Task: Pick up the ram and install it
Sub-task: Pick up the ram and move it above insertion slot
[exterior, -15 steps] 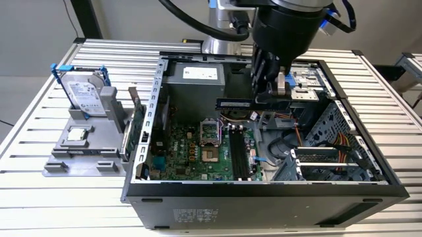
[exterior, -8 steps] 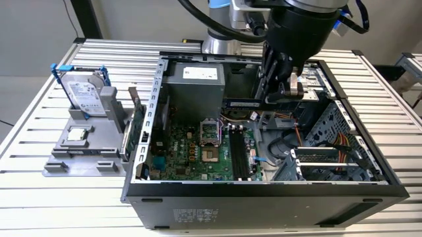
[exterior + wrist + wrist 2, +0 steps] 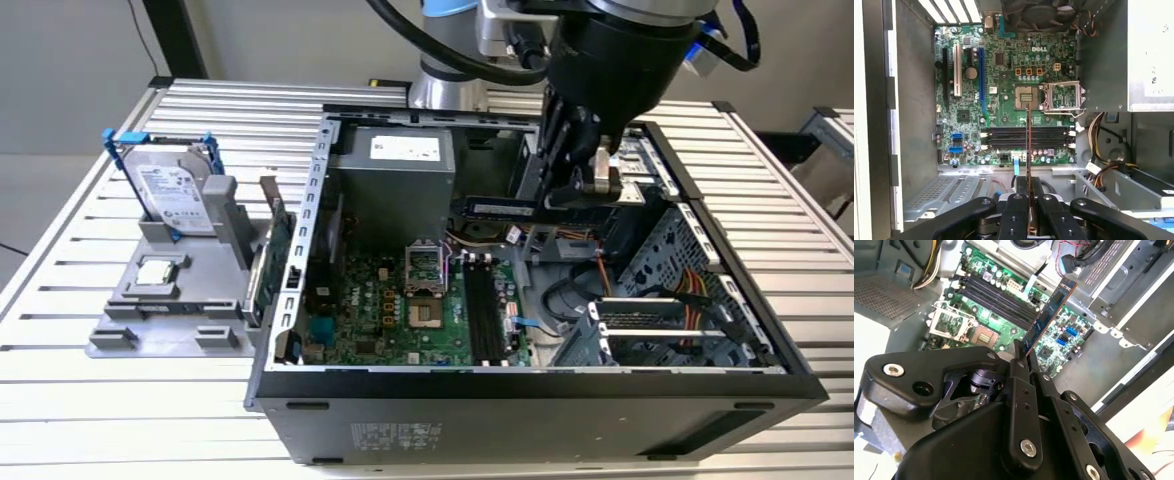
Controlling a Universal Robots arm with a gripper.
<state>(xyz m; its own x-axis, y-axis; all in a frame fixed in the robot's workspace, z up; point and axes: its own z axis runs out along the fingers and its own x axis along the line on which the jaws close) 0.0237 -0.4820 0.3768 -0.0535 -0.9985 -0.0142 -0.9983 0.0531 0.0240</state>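
The ram is a thin dark bluish stick held level above the motherboard inside the open computer case. My gripper is shut on the middle of it. In the second wrist view the ram juts out from between the black fingers over the board. In the first wrist view the ram shows edge-on as a thin line, crossing the black memory slots at a right angle. The slots lie below the stick, with a gap between them.
A grey stand at the exterior view's left holds a hard drive in a blue bracket, a small silver chip and an upright green card. Inside the case are a power supply, the open processor socket, cables and a drive cage.
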